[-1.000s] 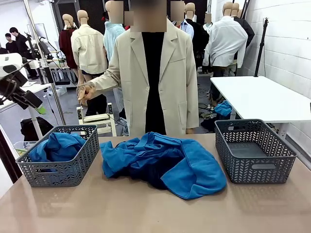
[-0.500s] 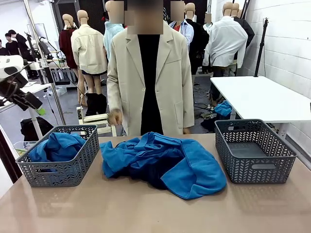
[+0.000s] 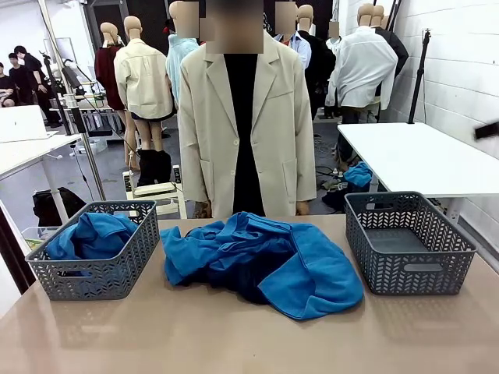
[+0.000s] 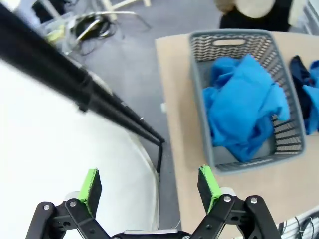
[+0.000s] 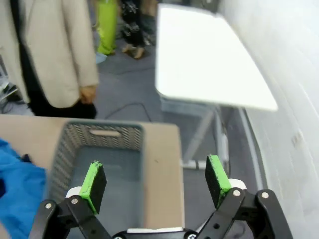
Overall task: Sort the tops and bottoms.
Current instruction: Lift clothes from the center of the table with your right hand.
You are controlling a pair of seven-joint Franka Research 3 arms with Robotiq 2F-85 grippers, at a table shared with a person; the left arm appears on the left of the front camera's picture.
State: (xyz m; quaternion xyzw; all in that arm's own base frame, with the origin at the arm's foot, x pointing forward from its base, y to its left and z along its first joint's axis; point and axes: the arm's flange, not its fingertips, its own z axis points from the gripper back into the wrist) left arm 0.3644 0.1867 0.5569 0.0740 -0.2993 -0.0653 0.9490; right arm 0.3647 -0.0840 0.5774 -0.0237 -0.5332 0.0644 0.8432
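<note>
The tops [image 3: 304, 269] lie in a bright blue heap at the table's middle, with the dark navy bottoms [image 3: 234, 284] showing under the heap's front. Another blue top [image 3: 93, 234] fills the left basket [image 3: 101, 276]. In the left wrist view my left gripper [image 4: 149, 184] is open and empty, high above the floor to the left of that basket [image 4: 197, 89] and its blue top [image 4: 244, 104]. My right gripper [image 5: 155, 178] is also open and empty, hovering to the right of the right basket [image 5: 102, 128], which holds nothing.
A person in a cream coat [image 3: 242, 117] stands at the far edge with both hands down, one hand [image 5: 88, 93] near the right basket [image 3: 405, 241]. A white table [image 5: 199, 55] stands beyond the right side. Bare tabletop [image 3: 234, 343] runs along the front.
My left arm has pulled out of the front view's left edge. The person's raised hand has dropped to their side. The clothes and baskets have not moved.
</note>
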